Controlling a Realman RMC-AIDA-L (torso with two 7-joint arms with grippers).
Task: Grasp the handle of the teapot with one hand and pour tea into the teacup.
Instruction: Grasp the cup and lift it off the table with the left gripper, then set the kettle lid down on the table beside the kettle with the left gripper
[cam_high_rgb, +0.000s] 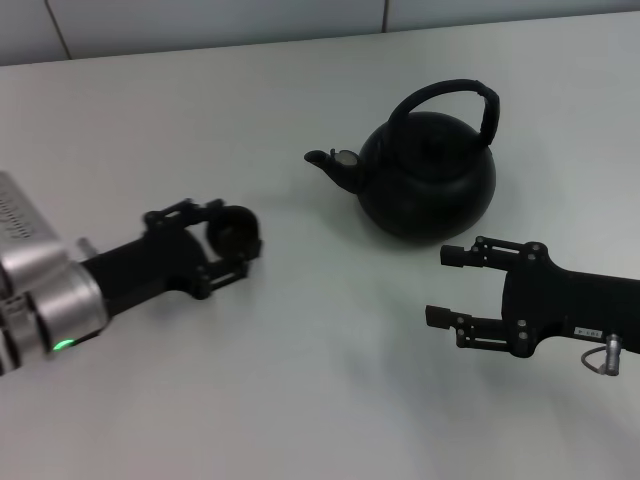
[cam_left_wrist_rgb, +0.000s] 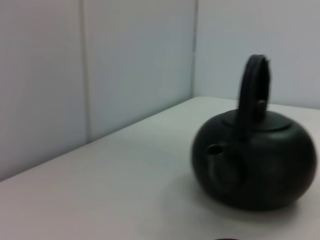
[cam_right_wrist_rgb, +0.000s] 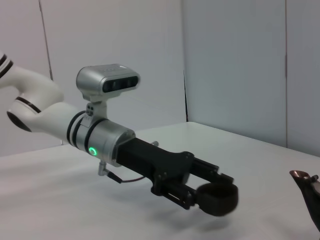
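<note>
Right gripper (cam_high_rgb: 440, 287) (fingers apart) beside teapot (cam_high_rgb: 427, 172)

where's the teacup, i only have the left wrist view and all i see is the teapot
Observer: The teacup is between the fingers of the left gripper, which is shut on it, on the robot's left of the teapot.
Operator: is the cup on the table or lifted
Observer: In the right wrist view the cup hangs above the table, with a shadow beneath it.
Operator: and the right arm, is it on the handle yet
Observer: No. The right gripper is open and sits in front of the teapot, nearer the robot, clear of the handle.
Operator: which way does the spout point
Observer: The spout points to the robot's left, toward the cup's side.
</note>
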